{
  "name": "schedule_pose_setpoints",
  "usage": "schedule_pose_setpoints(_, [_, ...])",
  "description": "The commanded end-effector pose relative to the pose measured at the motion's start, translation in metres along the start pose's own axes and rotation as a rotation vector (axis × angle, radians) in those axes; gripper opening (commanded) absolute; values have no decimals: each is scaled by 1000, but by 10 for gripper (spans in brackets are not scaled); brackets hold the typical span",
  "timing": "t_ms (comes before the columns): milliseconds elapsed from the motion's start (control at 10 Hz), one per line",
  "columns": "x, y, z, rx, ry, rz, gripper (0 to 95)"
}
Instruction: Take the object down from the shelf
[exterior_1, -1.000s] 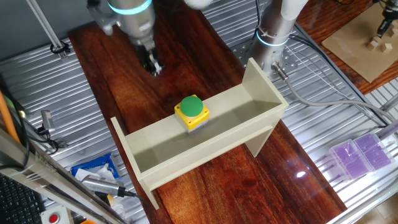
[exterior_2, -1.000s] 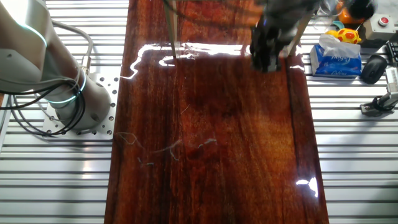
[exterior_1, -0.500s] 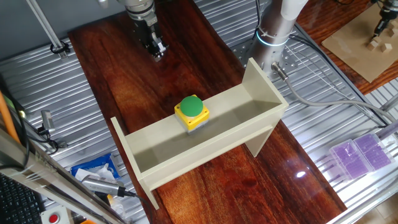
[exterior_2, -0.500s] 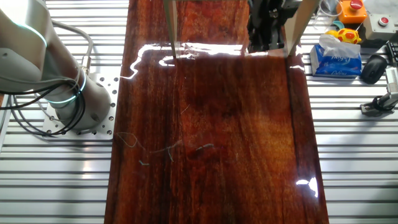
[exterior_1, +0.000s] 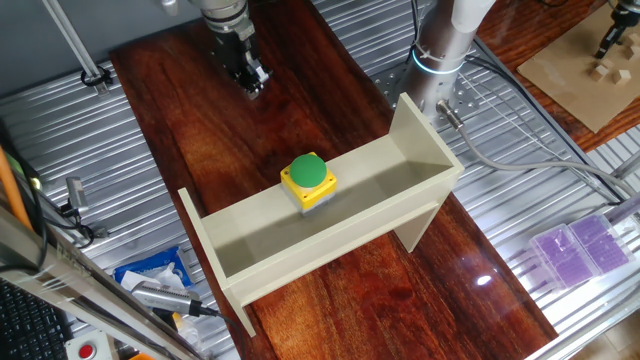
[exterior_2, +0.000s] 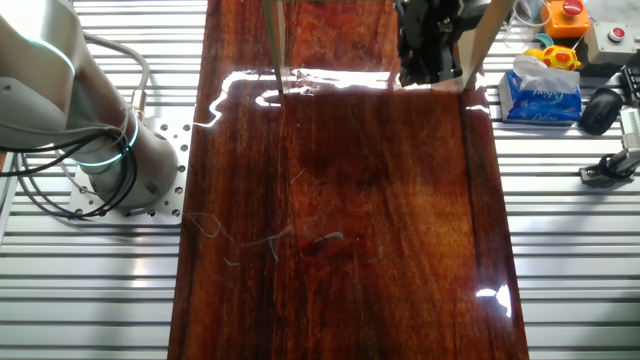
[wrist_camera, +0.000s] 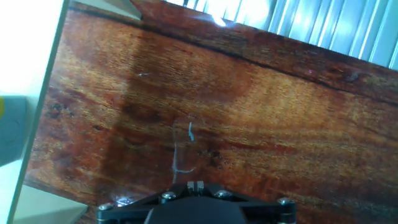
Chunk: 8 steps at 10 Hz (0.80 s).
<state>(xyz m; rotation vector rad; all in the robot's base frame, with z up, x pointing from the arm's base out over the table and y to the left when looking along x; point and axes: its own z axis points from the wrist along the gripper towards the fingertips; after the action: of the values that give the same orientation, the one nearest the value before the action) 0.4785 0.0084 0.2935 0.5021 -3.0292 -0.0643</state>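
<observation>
The object, a button box with a yellow top, grey base and green dome, sits on the beige shelf near its middle. The shelf stands across the dark wooden board. My gripper hangs over the board beyond the shelf, well away from the box, fingers together and empty. In the other fixed view the gripper is at the top, between the shelf's two legs. In the hand view the fingertips touch each other, and the shelf panel with a blurred grey edge of the box lies at the left.
The arm's base stands behind the shelf's right end. Purple boxes lie at the right, and a blue pack and tools at the front left. A tissue pack sits beside the board.
The gripper moved up a second ago. It has barely moved in the last half second. The box has not moved.
</observation>
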Motion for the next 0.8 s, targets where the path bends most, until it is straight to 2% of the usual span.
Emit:
schedule_pose_setpoints(100, [5, 5, -13, -8, 1, 15, 0])
schedule_pose_setpoints(300, [15, 20, -35, -13, 7, 26, 0])
schedule_pose_setpoints(500, [18, 32, -50, -18, 9, 40, 0])
schedule_pose_setpoints(800, [18, 32, -50, -18, 6, -10, 0])
